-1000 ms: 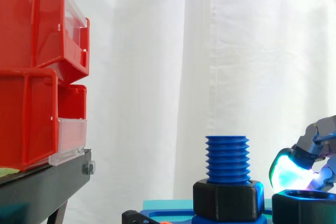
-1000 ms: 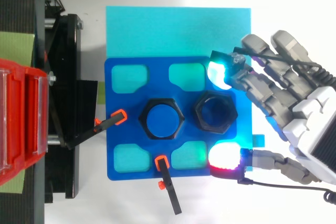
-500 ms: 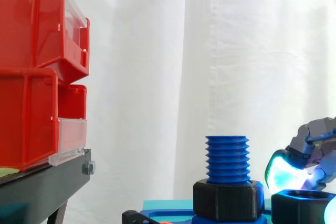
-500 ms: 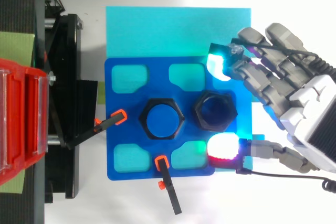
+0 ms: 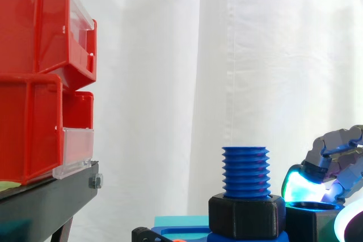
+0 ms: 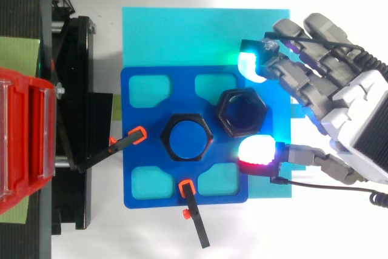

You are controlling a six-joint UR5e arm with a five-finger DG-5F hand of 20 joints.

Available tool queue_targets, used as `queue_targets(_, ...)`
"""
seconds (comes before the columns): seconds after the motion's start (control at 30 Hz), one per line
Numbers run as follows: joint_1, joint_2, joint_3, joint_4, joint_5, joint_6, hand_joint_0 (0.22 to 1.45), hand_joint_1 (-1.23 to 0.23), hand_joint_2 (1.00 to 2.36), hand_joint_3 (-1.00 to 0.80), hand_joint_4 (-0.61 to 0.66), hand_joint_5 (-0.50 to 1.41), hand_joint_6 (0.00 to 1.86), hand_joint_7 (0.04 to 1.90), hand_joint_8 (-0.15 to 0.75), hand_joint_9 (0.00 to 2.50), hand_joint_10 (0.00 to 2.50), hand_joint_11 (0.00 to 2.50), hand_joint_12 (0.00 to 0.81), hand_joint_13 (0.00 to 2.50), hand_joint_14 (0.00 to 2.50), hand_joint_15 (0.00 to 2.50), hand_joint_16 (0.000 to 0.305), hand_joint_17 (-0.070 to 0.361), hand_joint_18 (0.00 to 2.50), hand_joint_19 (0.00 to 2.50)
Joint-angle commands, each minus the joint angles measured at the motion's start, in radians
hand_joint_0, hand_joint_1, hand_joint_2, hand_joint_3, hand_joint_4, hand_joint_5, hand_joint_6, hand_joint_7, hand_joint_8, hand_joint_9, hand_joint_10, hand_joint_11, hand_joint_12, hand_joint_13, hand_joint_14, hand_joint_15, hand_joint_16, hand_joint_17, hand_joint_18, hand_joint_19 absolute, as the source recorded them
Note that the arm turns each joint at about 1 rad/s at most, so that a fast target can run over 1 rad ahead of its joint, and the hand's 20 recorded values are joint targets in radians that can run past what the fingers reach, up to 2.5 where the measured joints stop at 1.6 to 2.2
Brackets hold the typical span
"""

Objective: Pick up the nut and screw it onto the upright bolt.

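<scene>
The blue threaded bolt (image 5: pixel 245 171) stands upright in a black hex collar (image 5: pixel 245 216) on the blue baseplate (image 6: pixel 139 113); from above the bolt (image 6: pixel 185 136) sits at the plate's middle. The black nut (image 6: pixel 241 111) is just right of it, resting flat on the plate; in the side view the nut (image 5: pixel 306 222) is level with the collar. My hand (image 6: pixel 357 125) comes in from the right with fingers curled round the nut, one cyan-white pad (image 6: pixel 251 68) beyond it and a red-white pad (image 6: pixel 257 151) on its near side. From the side, the hand (image 5: pixel 334 151) hangs over the nut.
Red bins (image 5: pixel 34 83) sit on a black stand (image 5: pixel 51 196) at the left. Two orange-tipped black clamps (image 6: pixel 130 139) (image 6: pixel 193 204) hold the baseplate's left and front edges. A cyan mat (image 6: pixel 200 28) lies under the plate.
The hand closed in on the nut. The nut shifted toward the bolt and the far side.
</scene>
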Motion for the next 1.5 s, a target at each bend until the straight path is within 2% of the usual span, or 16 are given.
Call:
queue_targets(0.0,-0.002,-0.001,0.0,0.003,-0.004,0.001,0.56,-0.64,1.01,-0.43,0.28,-0.2,0.81,1.05,0.315,0.51,0.0,0.0,0.357,0.4,0.0,0.0,0.043,0.097,0.29,0.0)
queue_targets(0.17,0.001,0.001,0.014,-0.004,-0.004,-0.002,0.57,-0.64,1.01,-0.43,0.28,-0.19,0.83,1.05,0.318,0.53,0.0,0.0,0.354,0.41,0.0,0.0,0.042,0.095,0.31,0.0)
queue_targets(0.27,-0.003,0.001,0.014,-0.001,-0.007,-0.005,0.58,-0.65,1.01,-0.43,0.27,-0.18,0.83,1.07,0.316,0.54,0.0,0.0,0.35,0.42,0.0,0.0,0.042,0.095,0.32,0.0)
queue_targets(0.37,0.0,0.001,0.014,-0.003,-0.018,-0.005,0.58,-0.65,1.01,-0.41,0.25,-0.18,0.85,1.1,0.311,0.58,0.0,0.01,0.347,0.44,0.0,0.0,0.042,0.093,0.35,0.0)
queue_targets(0.43,0.0,0.001,0.026,-0.011,-0.024,-0.006,0.58,-0.66,1.01,-0.37,0.22,-0.17,0.86,1.13,0.312,0.6,0.0,0.01,0.343,0.45,0.0,0.0,0.041,0.093,0.36,0.0)
queue_targets(0.47,-0.002,0.001,0.045,-0.032,-0.024,-0.006,0.58,-0.66,1.01,-0.34,0.21,-0.17,0.86,1.16,0.309,0.6,0.0,0.01,0.341,0.46,0.0,0.0,0.041,0.093,0.37,0.0)
queue_targets(0.67,0.001,0.001,0.049,-0.103,-0.027,0.012,0.57,-0.69,1.02,-0.19,0.12,-0.14,0.88,1.29,0.306,0.66,0.0,0.03,0.338,0.49,0.0,0.0,0.041,0.093,0.39,0.0)
queue_targets(0.93,-0.002,0.001,0.051,-0.106,-0.032,0.044,0.55,-0.74,1.02,-0.05,0.0,-0.11,0.87,1.33,0.305,0.75,0.0,0.03,0.337,0.56,0.0,0.0,0.043,0.098,0.48,0.01)
queue_targets(1.1,-0.002,0.002,0.051,-0.124,-0.066,0.049,0.55,-0.77,1.01,0.0,-0.05,-0.1,0.86,1.33,0.318,0.81,0.0,0.01,0.356,0.61,0.0,0.0,0.048,0.109,0.58,0.0)
queue_targets(1.17,-0.002,0.013,0.049,-0.142,-0.082,0.061,0.55,-0.77,1.02,0.01,-0.06,-0.09,0.86,1.35,0.317,0.81,0.0,0.01,0.356,0.62,0.0,0.0,0.048,0.109,0.58,0.0)
queue_targets(1.47,-0.003,0.058,0.051,-0.228,-0.086,0.073,0.56,-0.8,1.01,0.09,-0.11,-0.07,0.85,1.33,0.316,0.91,0.0,0.0,0.348,0.72,0.0,0.0,0.049,0.111,0.69,0.02)
